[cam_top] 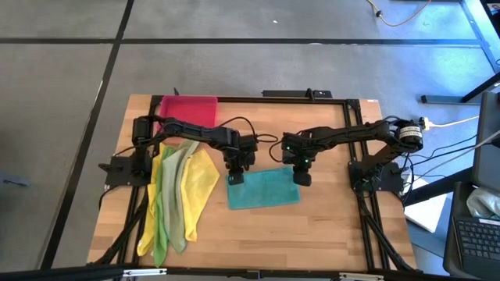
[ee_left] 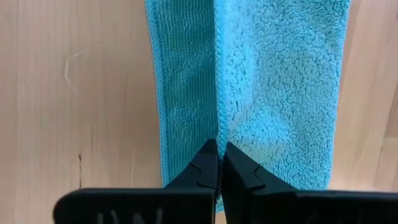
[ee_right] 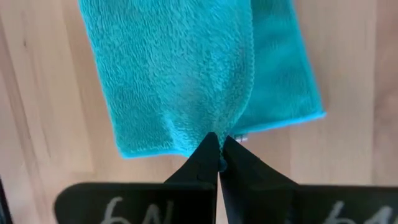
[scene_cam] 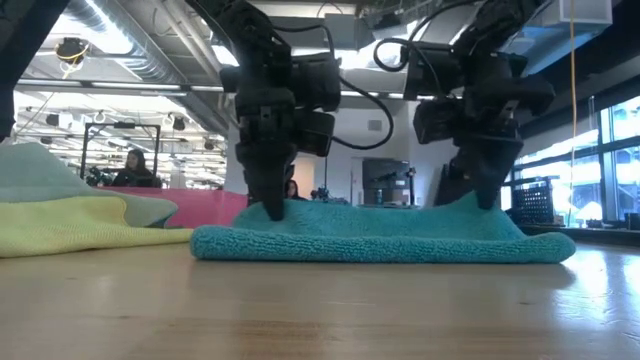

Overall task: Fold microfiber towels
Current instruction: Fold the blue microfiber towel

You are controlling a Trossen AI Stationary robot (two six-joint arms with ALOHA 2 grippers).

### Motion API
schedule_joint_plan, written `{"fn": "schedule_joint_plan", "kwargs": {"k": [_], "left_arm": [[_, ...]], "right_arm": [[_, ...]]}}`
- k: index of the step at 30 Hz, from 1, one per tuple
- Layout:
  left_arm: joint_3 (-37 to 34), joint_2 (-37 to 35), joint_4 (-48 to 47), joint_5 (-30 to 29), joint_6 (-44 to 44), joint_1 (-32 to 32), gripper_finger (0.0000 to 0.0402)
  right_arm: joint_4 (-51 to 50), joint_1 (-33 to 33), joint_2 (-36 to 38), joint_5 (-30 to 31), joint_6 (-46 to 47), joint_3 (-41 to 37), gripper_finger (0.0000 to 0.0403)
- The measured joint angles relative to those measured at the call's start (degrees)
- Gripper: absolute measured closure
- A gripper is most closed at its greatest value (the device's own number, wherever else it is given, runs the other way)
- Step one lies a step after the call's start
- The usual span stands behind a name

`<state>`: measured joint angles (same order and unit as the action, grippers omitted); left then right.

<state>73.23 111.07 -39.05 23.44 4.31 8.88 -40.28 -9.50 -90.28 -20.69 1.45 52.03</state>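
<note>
A teal towel lies folded on the wooden table, near the middle. My left gripper is shut at its far left corner, and my right gripper is shut at its far right corner. In the low view the towel's front fold rests on the table, with both grippers holding the far edge up. A heap of yellow and green towels lies at the table's left, untouched. My left gripper pinches the hemmed edge of the towel's upper layer between its two fingers, coming steeply from above. The towel lies on the table below the fingers. My right gripper pinches the towel near its far right corner from above. The cloth puckers up into a small peak at the fingertips; the rest lies on the table.
A pink-red tray stands at the far left of the table, behind the towel heap. Bare wood stretches along the near edge and to the right. A black frame borders the table's far and right sides.
</note>
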Motion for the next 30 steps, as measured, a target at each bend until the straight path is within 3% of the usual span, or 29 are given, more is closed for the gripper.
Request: {"fn": "schedule_joint_plan", "kwargs": {"k": [19,30], "left_arm": [[0.0,0.6,0.2,-3.0,2.7,-0.1,0.0401],[0.0,0.6,0.7,-3.4,2.7,-0.1,0.0401]], "right_arm": [[4.7,-1.1,0.0,4.6,1.3,0.0,0.0394],[4.4,-1.1,0.0,4.8,1.5,0.0,0.0355]]}}
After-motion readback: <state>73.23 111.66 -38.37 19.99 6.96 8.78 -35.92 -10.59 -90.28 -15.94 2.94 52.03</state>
